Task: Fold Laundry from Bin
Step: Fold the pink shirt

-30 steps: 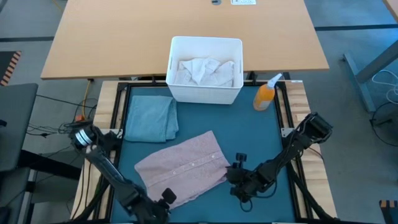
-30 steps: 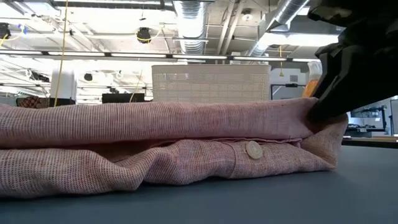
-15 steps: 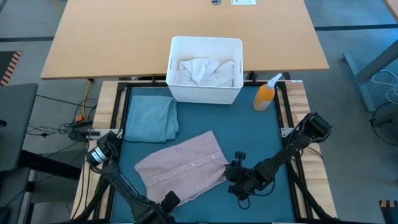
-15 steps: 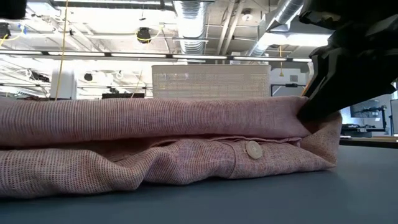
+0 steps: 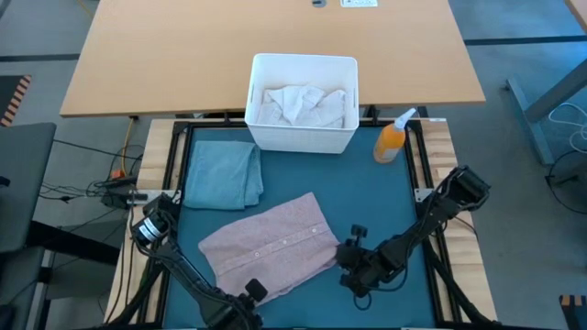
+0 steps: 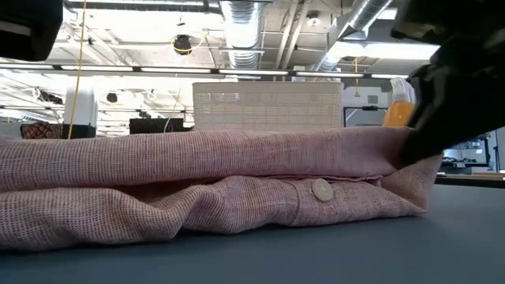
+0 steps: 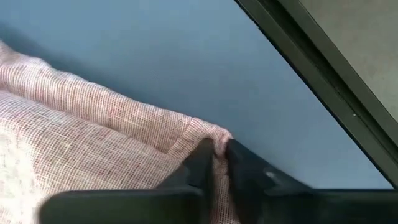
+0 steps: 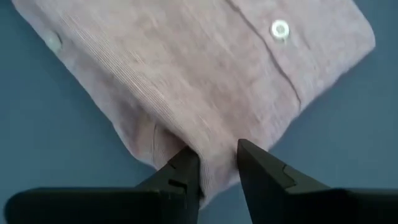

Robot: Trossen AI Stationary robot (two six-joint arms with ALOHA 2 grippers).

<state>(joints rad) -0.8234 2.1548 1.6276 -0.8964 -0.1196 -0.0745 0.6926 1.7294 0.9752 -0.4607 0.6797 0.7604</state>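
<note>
Since the pink shirt [image 5: 268, 245] lies on the mat [image 5: 385, 202] with its long axis slanting from near-left to far-right, both arms sit at its near end: left gripper [image 7: 215, 163] pinched tight on the near corner, right gripper [image 8: 214, 165] part open around the right-hand corner. Next fold probably goes away toward the bin [image 5: 303, 137].

Overhead camera straight down, table-level camera close in front of pink shirt [image 6: 213, 189], both wrists sharing it
</note>
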